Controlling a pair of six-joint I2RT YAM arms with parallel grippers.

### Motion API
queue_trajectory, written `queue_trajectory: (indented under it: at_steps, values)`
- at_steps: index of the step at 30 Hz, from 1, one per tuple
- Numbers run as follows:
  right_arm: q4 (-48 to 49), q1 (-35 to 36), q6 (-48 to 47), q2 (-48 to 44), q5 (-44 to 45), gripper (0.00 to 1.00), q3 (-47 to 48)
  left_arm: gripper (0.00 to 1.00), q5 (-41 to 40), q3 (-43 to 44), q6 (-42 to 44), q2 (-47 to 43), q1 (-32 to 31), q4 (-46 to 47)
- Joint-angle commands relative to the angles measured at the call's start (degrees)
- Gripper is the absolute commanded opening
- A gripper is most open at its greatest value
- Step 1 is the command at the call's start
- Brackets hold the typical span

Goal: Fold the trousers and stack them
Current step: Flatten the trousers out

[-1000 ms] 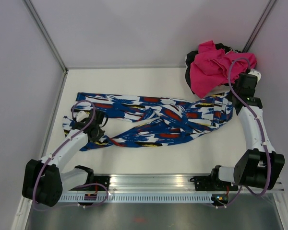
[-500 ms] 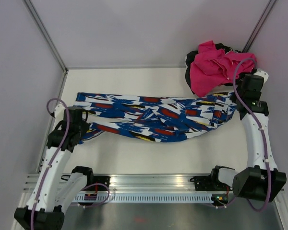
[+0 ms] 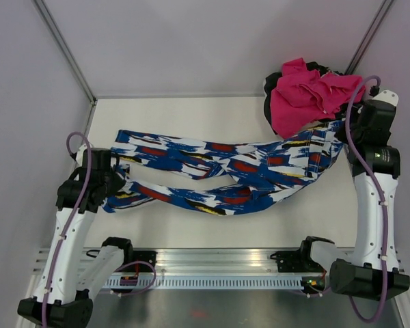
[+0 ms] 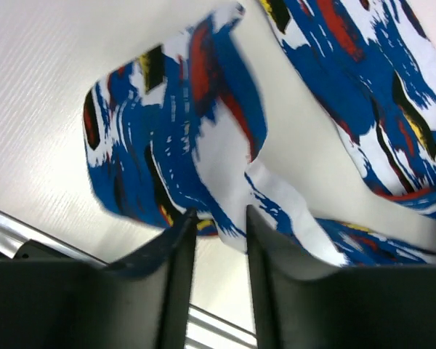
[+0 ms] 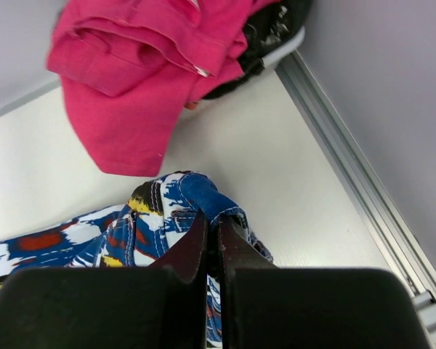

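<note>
The trousers (image 3: 225, 167) are lying strung out across the counter (image 3: 191, 113), their waist end just beside the pink heap of clothes (image 3: 304, 96) and their two legs running away from that heap, crossing once about midway along. The right end effector (image 5: 206, 227) is pinching the waistband with its fingers drawn nearly together, directly below the pink heap in the overhead view. The left end effector (image 4: 216, 218) is hovering over the nearer leg at the end farthest from the heap, with its fingers narrowly apart and no cloth in the gap. The fabric is looking thin, light and limp, so it is likely to sag and drag from the one hold rather than carry any shape. It may also be sliding out of a shallow pinch. The stitched waistband and the hems are looking like the firmest places to take hold, while both legs are hanging free of either grip. Room is tightest around the pink heap, where the side wall (image 5: 392, 87) and its metal frame strip (image 5: 349, 167) are crowding the right arm. Away from the heap, bare counter is showing on both the far and near sides of the legs, the near strip ending at the mounting rail (image 3: 219, 263).
</note>
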Motion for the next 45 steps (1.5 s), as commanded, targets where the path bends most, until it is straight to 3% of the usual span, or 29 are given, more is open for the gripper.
queue_trajectory:
  at_steps: [1,5,6,10,11,13,17,19,23,25,31,34,35,45]
  values:
    - [3.56,-0.29,-2.06,-0.49,-3.93,0.00,4.34,0.42,-5.41,0.16,3.79,1.33,0.63,0.69]
    - [8.20,-0.29,-1.10,2.40,-5.59,0.00,-0.93,0.80,-3.76,-0.73,5.28,5.44,0.89,8.06]
    - [10.05,-0.29,-0.75,3.63,-7.09,0.00,-3.55,0.83,-2.97,-0.20,5.46,6.94,0.90,8.87]
    - [16.83,-0.20,1.80,5.83,-12.37,0.00,-7.26,0.86,8.26,4.98,7.12,11.70,0.81,12.12]
    - [17.45,-0.20,2.15,6.18,-12.72,0.00,-7.35,0.86,16.30,5.68,7.48,11.70,0.02,13.87]
    - [18.50,-0.20,2.33,6.89,-13.34,0.00,-6.57,0.86,23.29,4.47,7.13,10.65,-3.13,21.07]
    - [19.73,-0.11,4.09,6.19,-14.48,0.00,-5.07,0.87,23.50,3.15,4.76,13.54,-24.70,29.61]
    - [19.65,0.06,4.44,5.31,-14.05,0.00,-3.67,0.87,25.42,0.61,2.92,17.22,-30.54,37.39]
    - [20.78,0.15,5.05,3.73,-14.30,0.00,-2.08,0.86,26.75,-3.26,3.87,23.29,-44.24,51.13]
    - [21.14,0.06,6.19,2.94,-15.44,0.00,-1.29,0.86,23.00,-3.54,8.26,27.41,-48.48,55.36]
    - [20.97,0.15,6.55,-0.40,-16.24,0.00,1.43,0.79,14.72,-0.38,9.60,39.38,-49.20,53.00]
    - [20.27,0.15,6.20,-1.90,-17.12,0.00,3.01,0.70,13.57,-0.46,8.19,43.42,-49.20,55.02]
    - [20.35,0.24,6.63,-2.42,-17.90,0.00,3.28,0.63,13.13,-0.46,7.84,44.39,-49.29,55.72]
    - [21.14,0.24,8.57,-4.45,-22.74,0.00,3.46,0.45,10.84,3.67,10.73,59.59,-49.20,66.78]
